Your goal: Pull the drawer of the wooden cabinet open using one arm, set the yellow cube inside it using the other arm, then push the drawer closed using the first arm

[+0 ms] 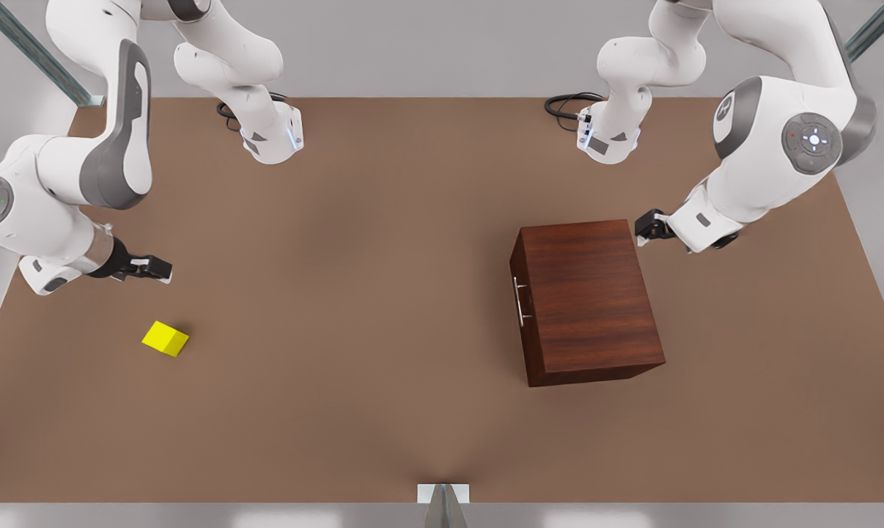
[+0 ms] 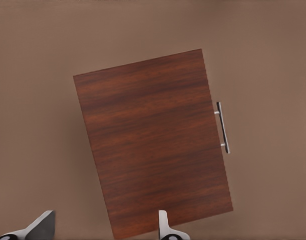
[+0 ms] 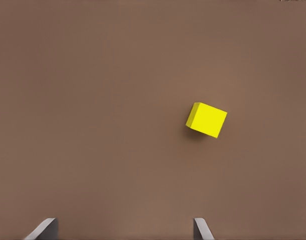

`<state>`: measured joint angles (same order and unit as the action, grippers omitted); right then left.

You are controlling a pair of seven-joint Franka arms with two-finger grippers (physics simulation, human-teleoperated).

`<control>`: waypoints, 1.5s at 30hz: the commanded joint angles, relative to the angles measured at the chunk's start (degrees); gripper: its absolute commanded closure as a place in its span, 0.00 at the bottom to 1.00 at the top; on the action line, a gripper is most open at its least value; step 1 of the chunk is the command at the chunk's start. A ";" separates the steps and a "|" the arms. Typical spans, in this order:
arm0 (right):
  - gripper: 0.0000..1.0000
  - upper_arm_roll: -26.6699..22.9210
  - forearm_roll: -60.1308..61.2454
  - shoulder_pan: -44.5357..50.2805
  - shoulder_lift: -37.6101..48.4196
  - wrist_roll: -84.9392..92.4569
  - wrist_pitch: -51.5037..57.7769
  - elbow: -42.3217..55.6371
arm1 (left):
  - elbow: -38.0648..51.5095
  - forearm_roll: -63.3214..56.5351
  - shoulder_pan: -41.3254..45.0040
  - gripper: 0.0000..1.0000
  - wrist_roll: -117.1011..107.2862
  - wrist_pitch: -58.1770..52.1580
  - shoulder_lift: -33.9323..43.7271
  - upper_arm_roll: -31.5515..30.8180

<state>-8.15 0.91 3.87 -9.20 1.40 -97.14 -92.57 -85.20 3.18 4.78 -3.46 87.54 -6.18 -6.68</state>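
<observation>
The wooden cabinet (image 1: pixel 587 301) stands on the counter (image 1: pixel 354 293) with its drawer (image 1: pixel 522 293) shut; the left claw (image 1: pixel 651 227) hovers open and empty over the cabinet's back edge, so the horizontal handle (image 1: pixel 519 301) lies across the whole cabinet top, on the face turned away from it. The yellow cube (image 1: pixel 166 338) lies near the right claw (image 1: pixel 156 268), which is also open and empty, a short way off on the counter below it.

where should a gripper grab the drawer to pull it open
Grip the slim silver handle on the drawer front, coming from the front view's left, fingers either side of the bar. It stands off the cabinet face on two posts, the only graspable part. The left gripper, open, is nearest.
</observation>
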 commanded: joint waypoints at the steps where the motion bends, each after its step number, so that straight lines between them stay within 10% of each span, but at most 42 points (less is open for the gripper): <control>1: 0.00 -0.02 -1.43 0.08 -0.03 -4.29 0.02 0.02 | -0.23 -0.11 -0.56 0.00 -0.93 0.96 0.12 0.00; 8: 0.00 -0.81 -0.73 -1.59 -0.73 -17.39 -0.86 0.73 | 0.82 -4.68 7.78 0.00 2.23 1.23 -2.34 -0.27; 19: 0.00 -0.90 2.79 -5.89 -12.77 -17.84 -10.97 4.06 | 9.60 -20.67 34.33 0.00 -64.30 7.55 -26.59 -0.44; 45: 0.00 -0.20 6.48 -12.75 -27.45 -8.08 -21.16 1.17 | 9.17 -28.76 34.24 0.00 -58.68 15.11 -35.57 4.30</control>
<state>-8.35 7.22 -8.89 -36.79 -9.77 -115.94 -91.33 -76.01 -23.82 38.99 -54.85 102.20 -41.48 -2.44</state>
